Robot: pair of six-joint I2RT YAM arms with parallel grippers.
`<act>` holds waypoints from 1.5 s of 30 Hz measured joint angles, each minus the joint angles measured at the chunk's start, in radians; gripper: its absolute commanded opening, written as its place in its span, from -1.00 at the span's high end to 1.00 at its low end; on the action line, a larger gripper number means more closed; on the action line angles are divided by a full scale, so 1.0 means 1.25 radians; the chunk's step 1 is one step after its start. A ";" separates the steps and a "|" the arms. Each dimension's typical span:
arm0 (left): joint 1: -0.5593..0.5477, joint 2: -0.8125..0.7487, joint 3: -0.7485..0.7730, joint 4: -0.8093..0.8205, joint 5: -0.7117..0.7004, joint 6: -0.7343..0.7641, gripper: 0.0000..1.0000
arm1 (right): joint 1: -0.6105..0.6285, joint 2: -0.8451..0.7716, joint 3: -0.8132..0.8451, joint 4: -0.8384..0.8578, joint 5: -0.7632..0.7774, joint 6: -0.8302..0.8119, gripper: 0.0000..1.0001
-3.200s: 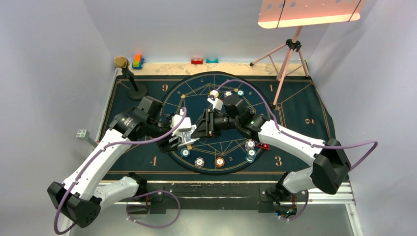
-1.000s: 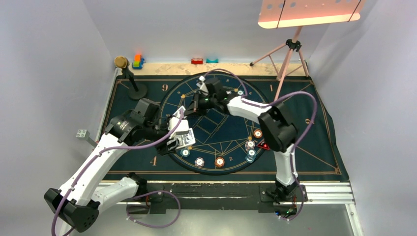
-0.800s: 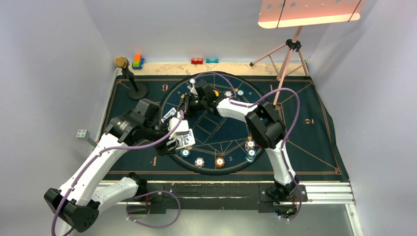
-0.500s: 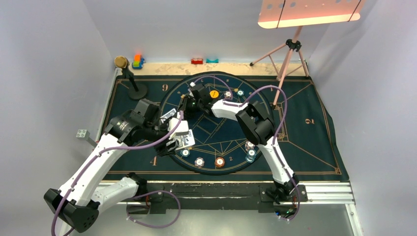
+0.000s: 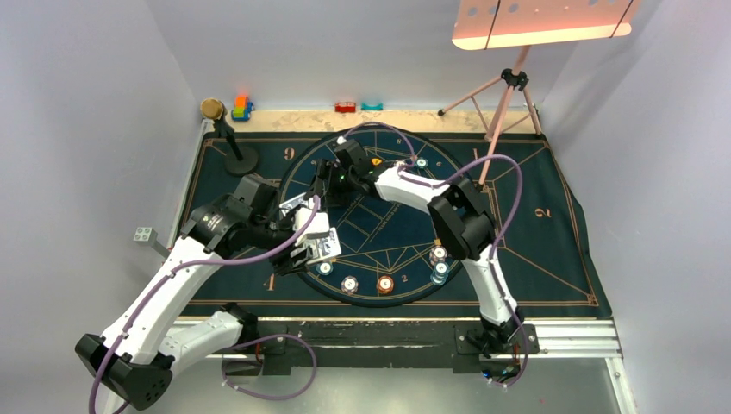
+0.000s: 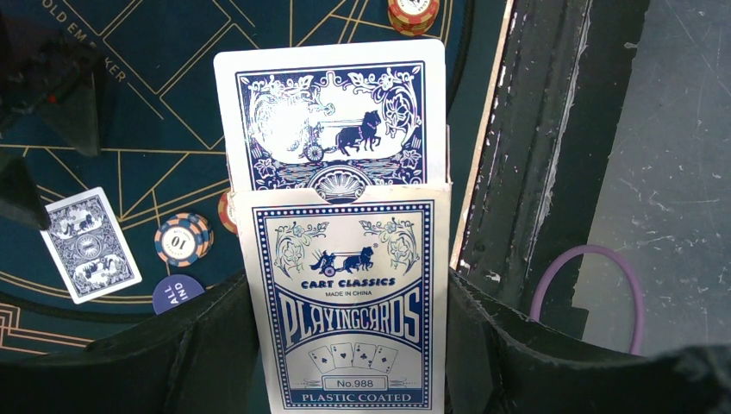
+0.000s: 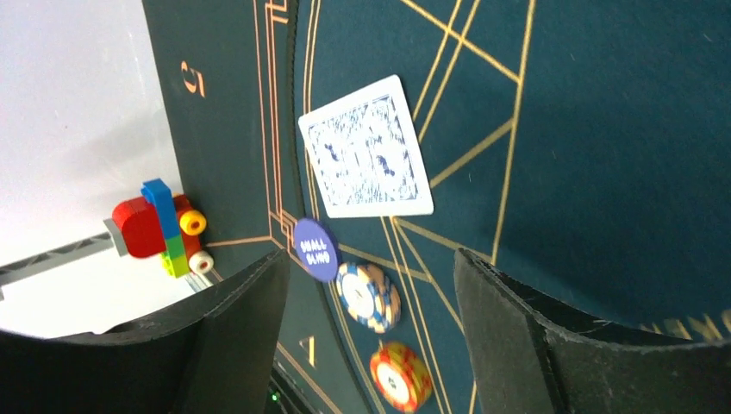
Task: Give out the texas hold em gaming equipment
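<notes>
Playing-card box (image 6: 345,285) is sitting clamped in my left gripper (image 6: 345,379), its top card (image 6: 332,116) poking out; my right gripper (image 7: 371,259) is hanging wide open over a face-down card (image 7: 366,148) on the mat (image 7: 603,129).

Card box (image 6: 349,302), card (image 6: 332,116) half out – loose card (image 7: 366,151) face-down near blue disc (image 7: 315,249).

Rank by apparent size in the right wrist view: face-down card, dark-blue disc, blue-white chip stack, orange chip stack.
1. face-down card, clearly largest.
2. blue-white chip stack, orange chip stack and dark-blue disc: roughly alike, at differing distances from the camera, so unranked.
</notes>
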 measured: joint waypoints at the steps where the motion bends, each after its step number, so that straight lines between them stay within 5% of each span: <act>1: 0.000 0.000 0.000 0.000 0.000 0.000 1.00 | -0.001 -0.024 -0.014 -0.019 0.013 -0.011 -0.50; 12: 0.000 -0.005 0.000 0.000 0.001 0.000 1.00 | -0.037 -0.418 -0.266 -0.092 0.048 -0.074 -0.73; 21: 0.000 -0.004 0.000 0.001 0.001 0.000 1.00 | -0.065 -0.734 -0.507 -0.003 -0.069 -0.061 -0.84; 36: 0.000 0.012 0.000 0.006 0.000 -0.001 1.00 | 0.058 -0.708 -0.541 0.097 -0.188 -0.060 -0.91; 45: 0.000 0.013 0.000 0.006 0.000 -0.002 1.00 | 0.089 -0.628 -0.541 0.119 -0.200 -0.049 -0.60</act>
